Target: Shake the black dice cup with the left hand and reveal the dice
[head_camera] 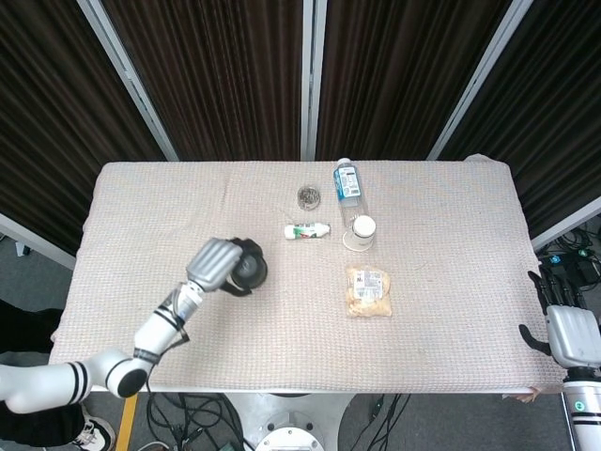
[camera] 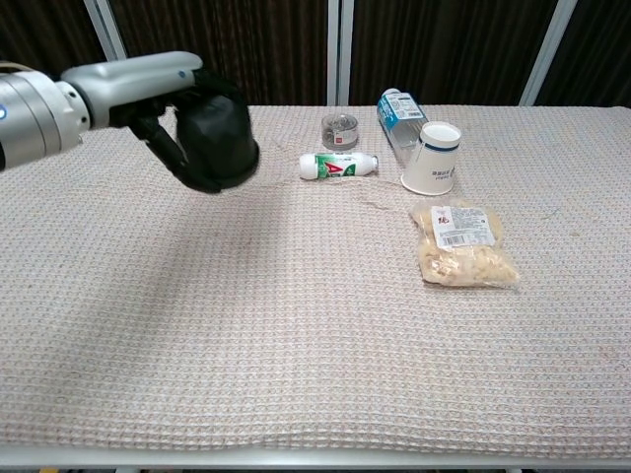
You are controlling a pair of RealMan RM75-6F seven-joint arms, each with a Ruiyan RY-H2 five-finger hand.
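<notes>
My left hand (head_camera: pixel 214 264) (camera: pixel 163 87) grips the black dice cup (head_camera: pixel 250 269) (camera: pixel 219 141), fingers wrapped around its sides. The cup is held mouth-down over the left-centre part of the table, and it looks lifted off the cloth in the chest view. No dice are visible; whatever is under the cup is hidden. My right hand (head_camera: pixel 566 331) hangs off the table's right edge with its fingers apart, holding nothing.
On the beige waffle cloth (camera: pixel 296 325) lie a small white-green bottle (camera: pixel 338 165), a round metal tin (camera: pixel 340 128), a lying water bottle (camera: pixel 396 116), a white paper cup (camera: pixel 432 158) and a snack bag (camera: pixel 461 243).
</notes>
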